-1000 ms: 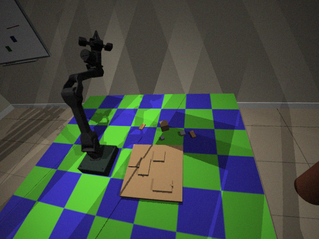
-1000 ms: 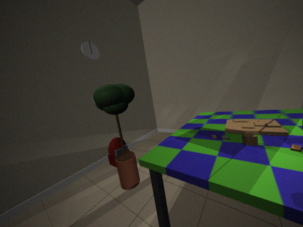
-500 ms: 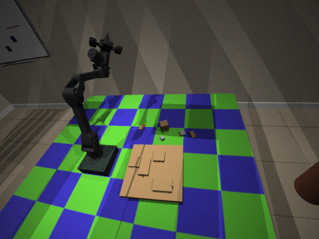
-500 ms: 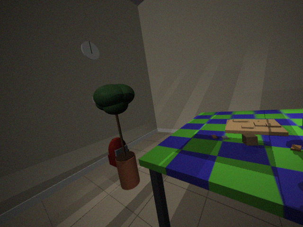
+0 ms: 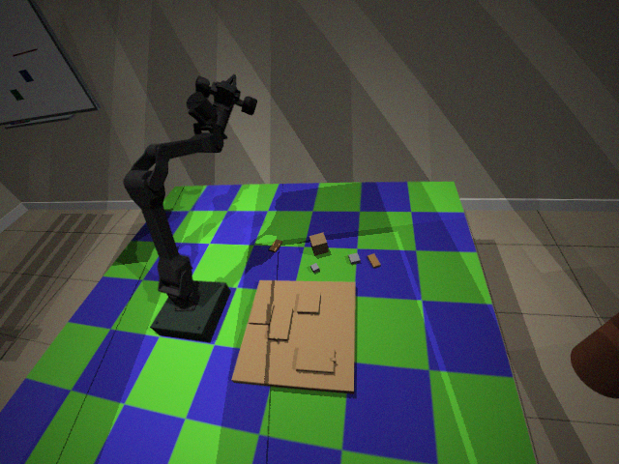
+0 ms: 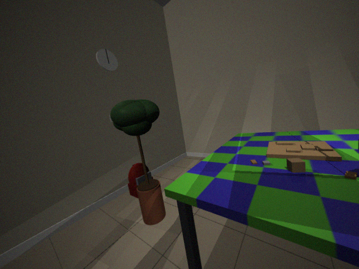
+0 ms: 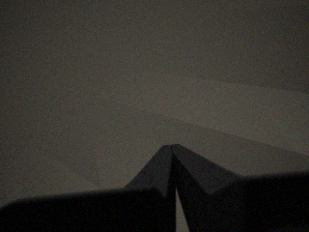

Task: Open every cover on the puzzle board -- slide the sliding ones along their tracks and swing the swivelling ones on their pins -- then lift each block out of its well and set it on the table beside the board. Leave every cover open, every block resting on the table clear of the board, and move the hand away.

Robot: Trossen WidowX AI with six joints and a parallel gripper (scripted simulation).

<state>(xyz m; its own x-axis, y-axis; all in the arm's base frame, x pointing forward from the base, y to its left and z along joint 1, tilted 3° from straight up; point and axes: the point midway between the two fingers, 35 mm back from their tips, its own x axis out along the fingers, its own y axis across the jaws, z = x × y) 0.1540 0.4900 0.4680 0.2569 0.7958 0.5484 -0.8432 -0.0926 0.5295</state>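
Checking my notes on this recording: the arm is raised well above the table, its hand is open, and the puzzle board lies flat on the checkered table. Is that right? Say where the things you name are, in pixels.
Not quite: the hand [image 5: 233, 77] [image 7: 171, 153] is shut, its fingertips meeting with nothing between them, as the wrist view shows. The rest stands: the arm [image 5: 161, 215] is raised, and the puzzle board [image 5: 325, 332] [image 6: 282, 150] lies flat on the table [image 5: 390, 324] [image 6: 278, 199].

wooden cube [image 5: 318, 243] [image 6: 295, 165] stands beyond board [image 5: 319, 334] [image 6: 298, 149]; open air above both
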